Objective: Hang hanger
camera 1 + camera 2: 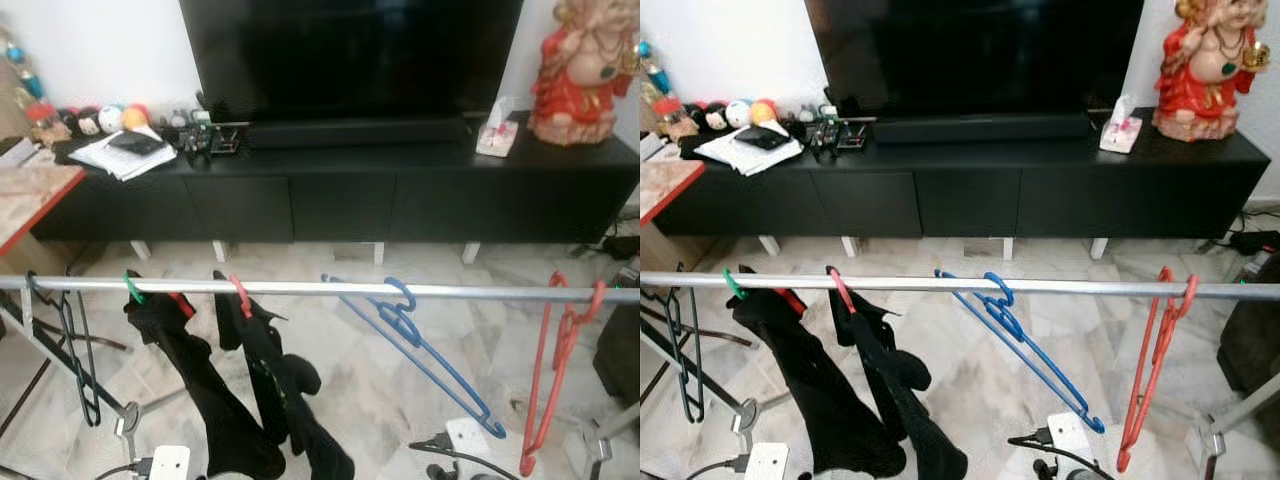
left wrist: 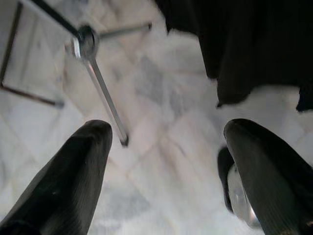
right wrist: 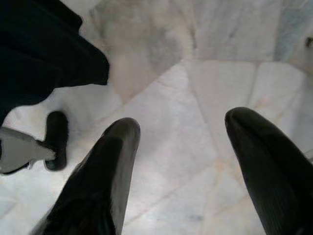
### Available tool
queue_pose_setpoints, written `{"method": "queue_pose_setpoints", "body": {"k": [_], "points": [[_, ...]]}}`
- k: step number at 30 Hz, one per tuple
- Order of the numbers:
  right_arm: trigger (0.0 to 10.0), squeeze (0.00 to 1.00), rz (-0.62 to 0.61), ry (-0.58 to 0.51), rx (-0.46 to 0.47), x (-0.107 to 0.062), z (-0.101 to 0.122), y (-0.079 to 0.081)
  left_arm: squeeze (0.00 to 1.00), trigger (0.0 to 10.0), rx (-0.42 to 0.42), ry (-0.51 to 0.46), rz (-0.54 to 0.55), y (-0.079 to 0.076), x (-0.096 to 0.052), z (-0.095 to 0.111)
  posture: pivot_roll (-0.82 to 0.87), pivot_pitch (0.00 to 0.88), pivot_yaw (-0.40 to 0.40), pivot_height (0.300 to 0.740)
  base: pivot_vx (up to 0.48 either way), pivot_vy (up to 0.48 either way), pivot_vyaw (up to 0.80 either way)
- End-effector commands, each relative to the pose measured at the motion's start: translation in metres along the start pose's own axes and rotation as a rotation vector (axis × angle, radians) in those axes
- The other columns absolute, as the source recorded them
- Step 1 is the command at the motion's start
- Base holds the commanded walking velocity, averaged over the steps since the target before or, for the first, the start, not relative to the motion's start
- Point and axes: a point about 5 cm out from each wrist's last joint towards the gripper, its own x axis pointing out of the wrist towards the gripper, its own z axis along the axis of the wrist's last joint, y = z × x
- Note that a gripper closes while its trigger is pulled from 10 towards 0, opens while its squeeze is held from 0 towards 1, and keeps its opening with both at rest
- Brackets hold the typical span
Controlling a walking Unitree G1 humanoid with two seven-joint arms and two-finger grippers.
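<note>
A silver rail [image 1: 300, 288] runs across the view at chest height. On it hang a blue hanger [image 1: 415, 345], tilted, a red hanger [image 1: 555, 370] at the right end, a dark green hanger [image 1: 75, 350] at the left, and two hangers carrying black garments [image 1: 255, 390]. My left gripper [image 2: 166, 161] hangs low over the marble floor, open with nothing between its fingers. Also low over the floor, my right gripper [image 3: 183, 156] stands open and holds nothing.
A long black TV cabinet [image 1: 340, 195] with a large TV [image 1: 350, 55] stands beyond the rail. A red statue [image 1: 585, 70] sits on its right end, papers and toys [image 1: 125, 150] on its left. Rack legs [image 2: 100, 83] and cables lie on the floor.
</note>
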Motion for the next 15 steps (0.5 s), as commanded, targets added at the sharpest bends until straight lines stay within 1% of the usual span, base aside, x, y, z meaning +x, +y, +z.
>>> {"method": "queue_pose_setpoints", "body": {"k": [1, 2, 12, 15], "points": [[10.0, 0.0, 0.0, -0.004, 0.012, -0.0001, 0.0002, -0.0007, 0.0, 10.0, 0.024, 0.013, -0.011, -0.0009, -0.0009, -0.0031, -0.03, 0.0, 0.027, 0.74, 0.0, -0.292, -0.56], [10.0, 0.0, 0.0, -0.004, 0.01, -0.0002, 0.0003, -0.0007, 0.0, 10.0, 0.024, 0.012, -0.011, -0.0008, -0.0008, -0.003, -0.03, 0.0, 0.027, 0.74, 0.0, -0.292, -0.56], [10.0, 0.0, 0.003, -0.011, 0.013, -0.0001, 0.0007, -0.0002, 0.0, 10.0, 0.028, 0.005, -0.016, -0.0018, -0.0008, -0.0022, -0.03, 0.0, 0.028, 0.74, 0.0, -0.301, 0.0], [10.0, 0.0, 0.006, -0.01, 0.012, -0.0001, 0.0007, 0.0, 0.0, 10.0, 0.013, -0.01, -0.002, -0.0009, -0.0007, -0.0005, -0.03, 0.0, 0.029, 0.74, 0.0, 0.0, 0.0]]}}
